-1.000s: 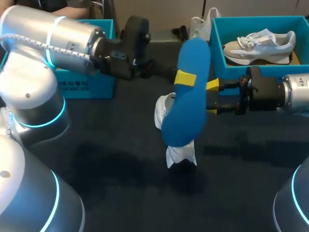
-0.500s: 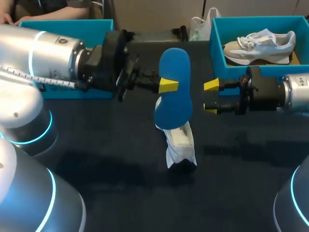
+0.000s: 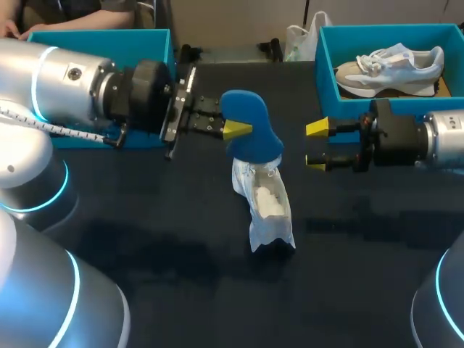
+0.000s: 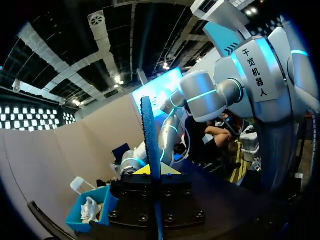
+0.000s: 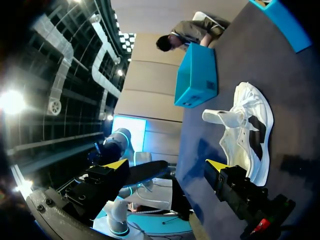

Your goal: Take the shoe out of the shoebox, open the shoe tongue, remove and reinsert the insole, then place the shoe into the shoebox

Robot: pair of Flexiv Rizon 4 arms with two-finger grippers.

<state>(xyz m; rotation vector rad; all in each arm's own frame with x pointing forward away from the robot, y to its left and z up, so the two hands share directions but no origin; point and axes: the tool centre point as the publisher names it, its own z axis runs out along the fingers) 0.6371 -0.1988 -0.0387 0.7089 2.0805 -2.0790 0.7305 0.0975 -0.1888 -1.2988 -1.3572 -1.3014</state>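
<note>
The table (image 3: 181, 275) is a flat, dark, matte surface. Over it, the left arm (image 3: 65, 87), a thick cylinder of brushed silver metal with a glowing cyan ring, comes in from 9 o'clock. The right arm (image 3: 435, 141), silver with a black wrist, comes in from 3 o'clock.

Two teal, straight-walled shoeboxes sit at the far edge. The left shoebox (image 3: 145, 40) is at 10 o'clock from the middle. The right shoebox (image 3: 326, 72) is at 1 o'clock and holds a pale laced sneaker (image 3: 391, 69).

The white shoe (image 3: 264, 206) lies on the table at the centre, outside both boxes. It is soft and crumpled, and its opening faces up.

The insole (image 3: 250, 134) is a smooth blue foam oval at 12 o'clock from the shoe. Whether its lower edge touches the shoe's opening cannot be told. It appears as a thin blade edge-on in the left wrist view.

The left gripper (image 3: 235, 132) pinches the insole between its narrow-set, yellow-tipped fingers. The right gripper (image 3: 317, 145), at 2 o'clock from the shoe, has its jaws wide and holds nothing.
</note>
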